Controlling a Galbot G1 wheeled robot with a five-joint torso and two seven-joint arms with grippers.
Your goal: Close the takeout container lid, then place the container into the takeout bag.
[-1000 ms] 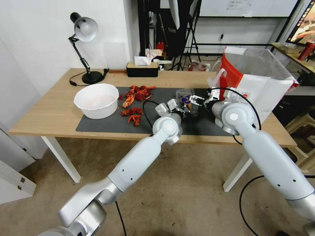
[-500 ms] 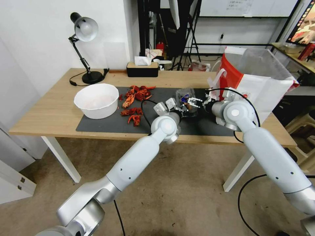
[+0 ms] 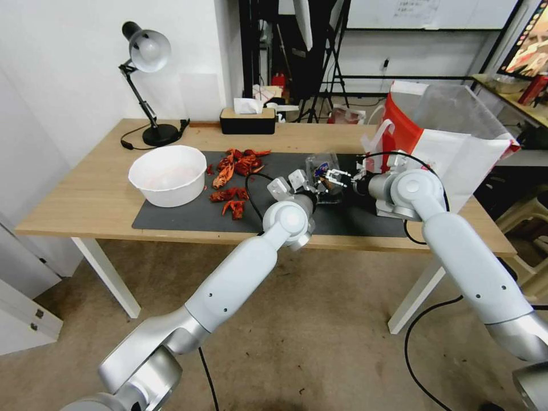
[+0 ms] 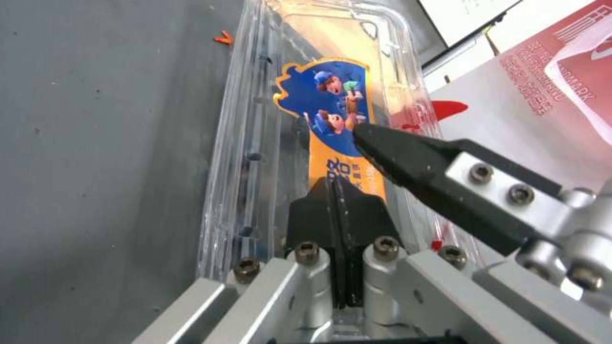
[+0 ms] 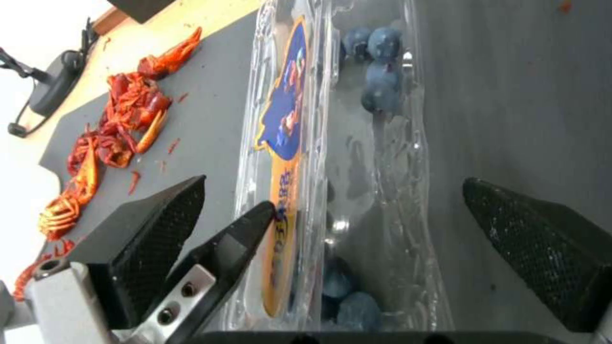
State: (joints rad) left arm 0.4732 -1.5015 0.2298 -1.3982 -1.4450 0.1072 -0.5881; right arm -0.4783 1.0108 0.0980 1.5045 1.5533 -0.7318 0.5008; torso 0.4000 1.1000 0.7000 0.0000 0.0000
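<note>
Together, the pressed-together left gripper and spread right gripper meet the takeout container on the mat, its lid still open.

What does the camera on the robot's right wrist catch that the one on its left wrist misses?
Right wrist alone: blueberries inside the takeout container, red crayfish pieces on the mat, and the right gripper open around the container.

Left wrist alone: the takeout bag just beyond the container, and the left gripper shut against the lid.

Both: the clear lid with its blue and orange label, and the grey mat.
</note>
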